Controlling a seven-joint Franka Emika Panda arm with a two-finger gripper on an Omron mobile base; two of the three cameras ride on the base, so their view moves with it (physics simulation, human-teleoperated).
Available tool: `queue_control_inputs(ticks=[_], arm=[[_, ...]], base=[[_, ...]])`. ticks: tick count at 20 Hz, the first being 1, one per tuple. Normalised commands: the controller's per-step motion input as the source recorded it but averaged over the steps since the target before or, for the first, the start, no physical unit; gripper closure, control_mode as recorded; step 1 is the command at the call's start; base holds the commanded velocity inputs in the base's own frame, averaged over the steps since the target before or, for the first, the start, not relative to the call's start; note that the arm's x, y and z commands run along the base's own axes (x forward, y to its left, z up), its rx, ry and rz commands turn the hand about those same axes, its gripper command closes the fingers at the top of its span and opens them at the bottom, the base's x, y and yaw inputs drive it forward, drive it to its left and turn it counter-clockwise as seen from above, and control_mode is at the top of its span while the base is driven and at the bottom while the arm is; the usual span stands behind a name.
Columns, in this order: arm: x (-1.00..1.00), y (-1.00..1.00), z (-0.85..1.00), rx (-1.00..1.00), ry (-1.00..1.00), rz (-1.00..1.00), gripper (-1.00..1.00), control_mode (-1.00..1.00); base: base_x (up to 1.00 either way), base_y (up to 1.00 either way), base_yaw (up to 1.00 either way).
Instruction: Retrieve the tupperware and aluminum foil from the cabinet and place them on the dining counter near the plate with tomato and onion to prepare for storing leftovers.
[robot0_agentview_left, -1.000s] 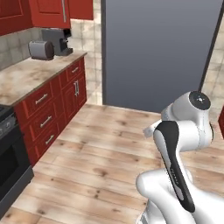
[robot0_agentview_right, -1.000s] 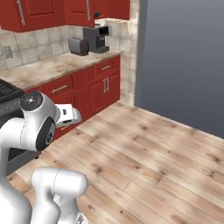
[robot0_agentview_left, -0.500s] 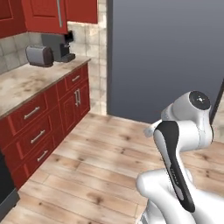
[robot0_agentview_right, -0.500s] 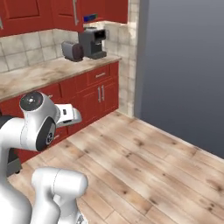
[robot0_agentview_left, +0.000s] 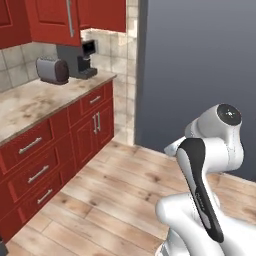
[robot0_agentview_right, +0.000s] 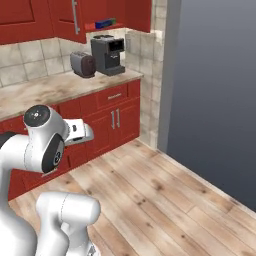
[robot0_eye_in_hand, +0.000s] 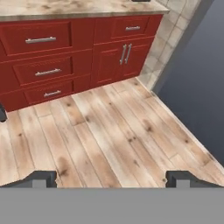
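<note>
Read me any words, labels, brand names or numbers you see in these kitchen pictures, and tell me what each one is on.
No text can be read anywhere.
The coffee machine: no readable label or brand.
The toaster: plain, no markings.
The blue carton on the cabinet shelf: too small and blurred to read any print.
The drawers: just handles, no signs.

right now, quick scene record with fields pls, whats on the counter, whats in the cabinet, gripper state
stage: nothing picked up yet
gripper: gripper open, empty, aimed down at the wood floor
cabinet: red wall cabinet with a grey bar handle; door looks ajar, red shelf visible beside it
aluminum foil: dark blue carton with a green end lying on that shelf
tupperware: cannot tell from these views
counter: toaster and coffee machine side by side on the marble counter
below counter: red drawers and double doors, all closed
</note>
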Motion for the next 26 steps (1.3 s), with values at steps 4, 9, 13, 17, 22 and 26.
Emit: queue_control_inputs(ticks=[4,9,13,17,22,26], arm=[[0.00,0.00,0.00,0.00,0.00,0.00,-1.00,1.00],[0.00,0.00,0.00,0.00,0.00,0.00,-1.00,1.00],[0.00,0.00,0.00,0.00,0.00,0.00,-1.00,1.00],[0.00,0.00,0.00,0.00,0.00,0.00,-1.00,1.00],[0.00,0.00,0.00,0.00,0.00,0.00,-1.00,1.00],[0.00,0.00,0.00,0.00,0.00,0.00,-1.00,1.00]], base=[[1.00,-0.24,0.29],[1.00,-0.22,0.28],[1.00,-0.22,0.27],[1.00,-0.18,0.27],[1.00,-0.19,0.28],[1.00,-0.21,0.27]])
